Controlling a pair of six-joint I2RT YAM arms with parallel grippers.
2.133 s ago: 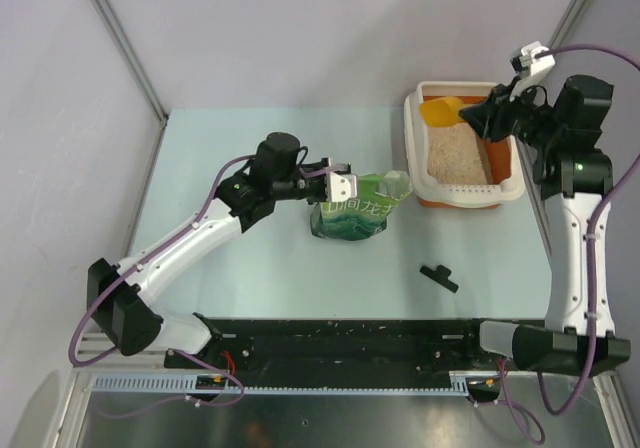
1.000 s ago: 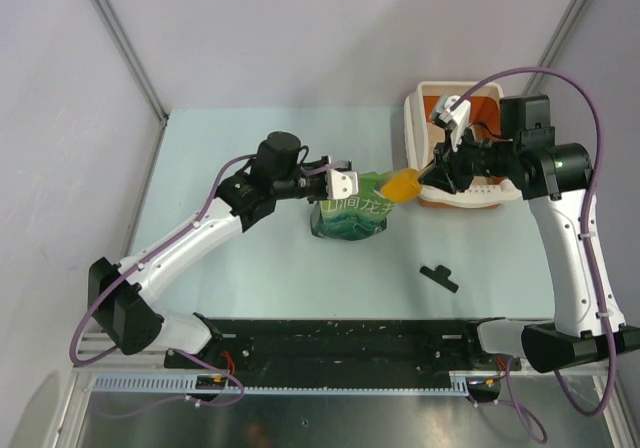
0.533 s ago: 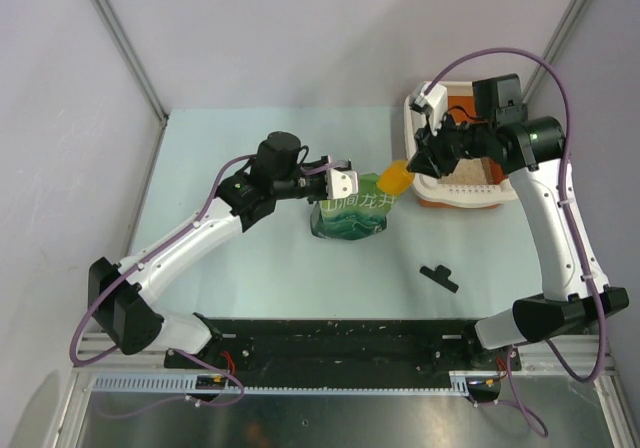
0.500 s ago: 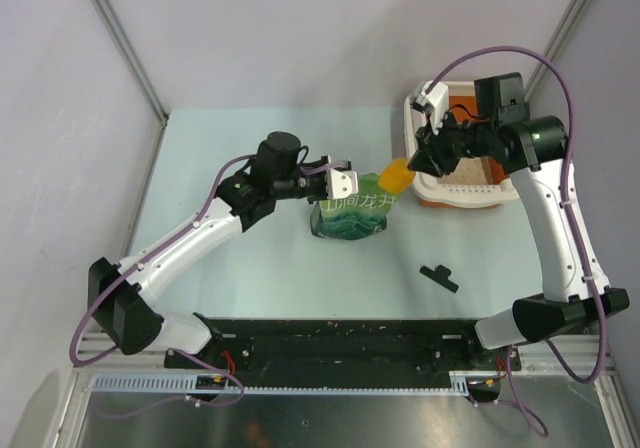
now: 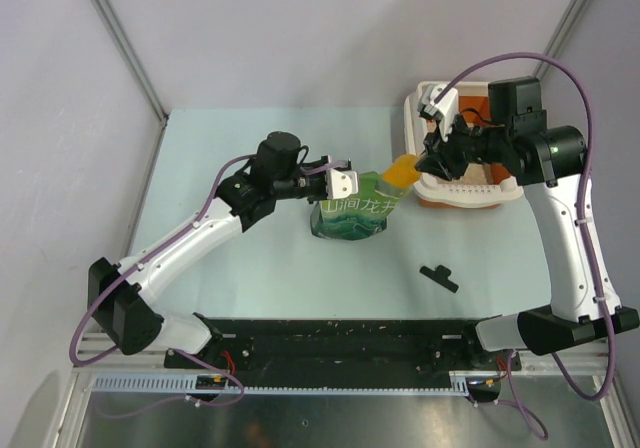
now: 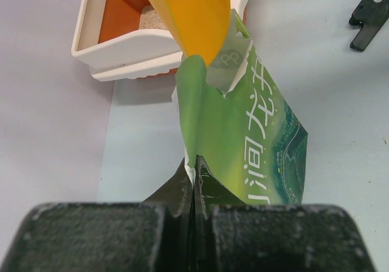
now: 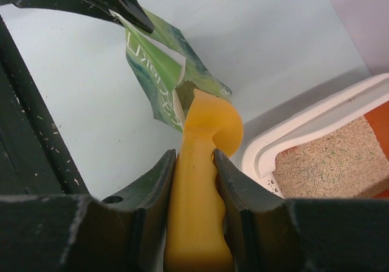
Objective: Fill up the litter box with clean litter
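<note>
The litter box [image 5: 462, 194], orange with a wide white rim, stands at the back right and holds beige clean litter [image 7: 331, 163]; it also shows in the left wrist view [image 6: 130, 47]. My left gripper [image 5: 345, 183] is shut on the top edge of the green pouch bag [image 5: 350, 213] and holds it upright and open [image 6: 243, 126]. My right gripper [image 5: 428, 163] is shut on the handle of the yellow-orange scoop [image 5: 400, 172]. The scoop's bowl [image 7: 213, 123] is at the bag's open mouth, between bag and box.
A small black clip [image 5: 439, 277] lies on the table in front of the box, also seen in the left wrist view [image 6: 371, 20]. Grey walls enclose the table at left, back and right. The arm bases sit on a black rail at the near edge.
My right gripper carried the scoop from over the litter box leftward and down to the bag's mouth. In the last half second it moved slowly. The left arm held the bag still.
</note>
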